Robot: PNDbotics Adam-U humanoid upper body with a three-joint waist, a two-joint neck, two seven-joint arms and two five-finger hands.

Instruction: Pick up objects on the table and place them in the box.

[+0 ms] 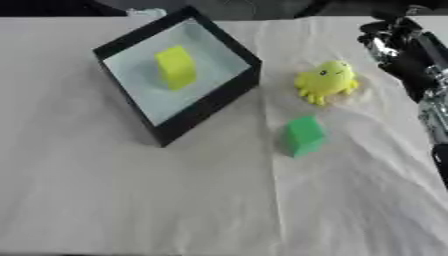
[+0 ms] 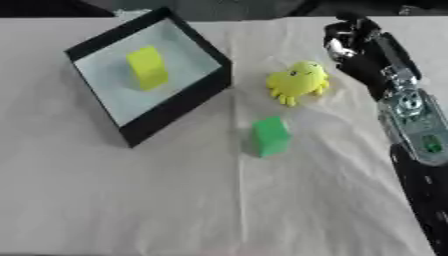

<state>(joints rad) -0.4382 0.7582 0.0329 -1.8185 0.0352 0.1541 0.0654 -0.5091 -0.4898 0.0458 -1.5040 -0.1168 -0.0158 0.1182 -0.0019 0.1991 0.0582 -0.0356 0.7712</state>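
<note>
A pale, wrinkled cloth [image 1: 175, 200] covers the table, with a dark strip of room along the far edge.

One black-walled box [image 1: 203, 107] with a light floor sits at the far left, turned so a corner points toward the near side. One yellow block [image 1: 176, 67] stands inside it, its long axis running roughly far to near with a slight tilt.

Right of the box, on the cloth, lie two loose things — one yellow octopus toy [image 1: 325, 81] and one green block [image 1: 304, 135]. The toy is rounded, with a small face on its far right side and stubby legs splayed toward the near side. The green block stands near of it, well apart from the box, its long axis also running far to near.

One robot hand shows — the right hand [image 2: 350, 45], black and silver, at the far right, just beside the octopus toy and not touching it. Its fingers look curled, with nothing in them.
</note>
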